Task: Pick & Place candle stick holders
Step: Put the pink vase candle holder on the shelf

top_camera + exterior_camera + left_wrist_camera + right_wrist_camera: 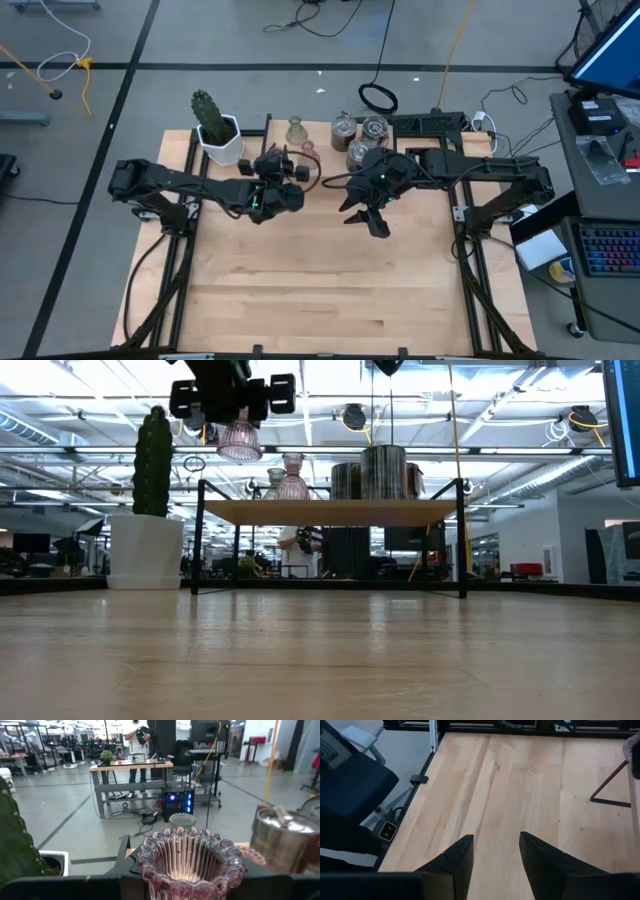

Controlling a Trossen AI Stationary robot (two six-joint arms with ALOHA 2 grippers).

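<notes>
Left end effector [238, 410] grips pink holder [240, 440] (apparently empty).

A light wooden table [320, 290] carries a small raised shelf [330, 512] at its far edge. On the shelf stand a pink holder [293, 480], a pale green holder [296, 130] and silvery holders [383, 471]. A white-potted cactus [216, 130] stands far left.

The pink holder [189, 860] is ribbed, glossy glass; the round holder [285, 837] is brushed metal; the table [520, 785] is smooth pale wood.
</notes>
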